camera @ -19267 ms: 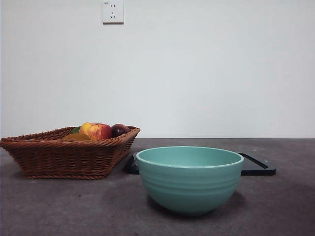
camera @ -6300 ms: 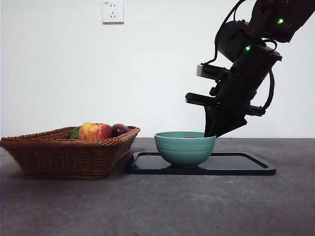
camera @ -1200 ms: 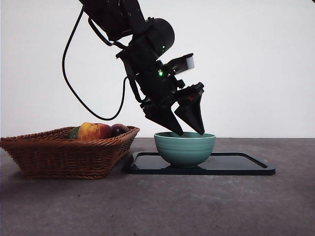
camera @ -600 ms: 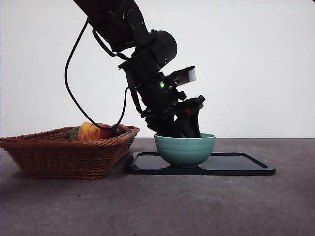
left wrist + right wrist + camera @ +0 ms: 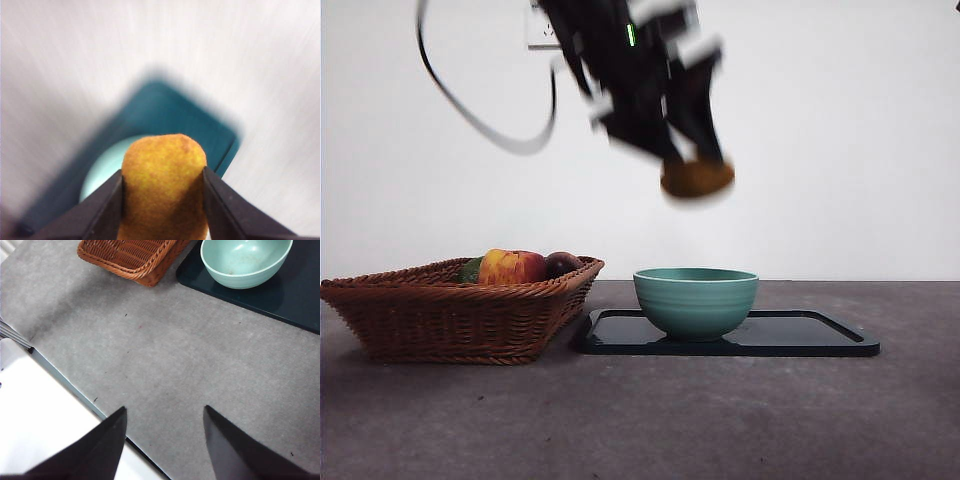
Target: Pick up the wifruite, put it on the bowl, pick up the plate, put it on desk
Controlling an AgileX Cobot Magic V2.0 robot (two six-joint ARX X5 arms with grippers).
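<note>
My left gripper (image 5: 695,165) is shut on the wifruite (image 5: 697,178), a brown fuzzy oval, and holds it high above the bowl (image 5: 696,300), blurred by motion. In the left wrist view the wifruite (image 5: 164,185) fills the gap between the jaws, with the teal bowl (image 5: 102,167) below it. The bowl's inside (image 5: 245,262) looks empty. It stands on a flat black tray (image 5: 820,335), the only plate-like thing in view. My right gripper (image 5: 165,412) hangs open over the grey desk (image 5: 175,355), well away from the bowl.
A brown wicker basket (image 5: 450,310) with an apple (image 5: 515,267) and other fruit stands left of the tray, almost touching it. The desk's near edge (image 5: 75,392) runs below the right gripper, with a white surface beyond it.
Half a second ago the left gripper's jaws were down inside the bowl. Now it has risen fast with the wifruite in its jaws. Bowl, tray and basket have not moved.
</note>
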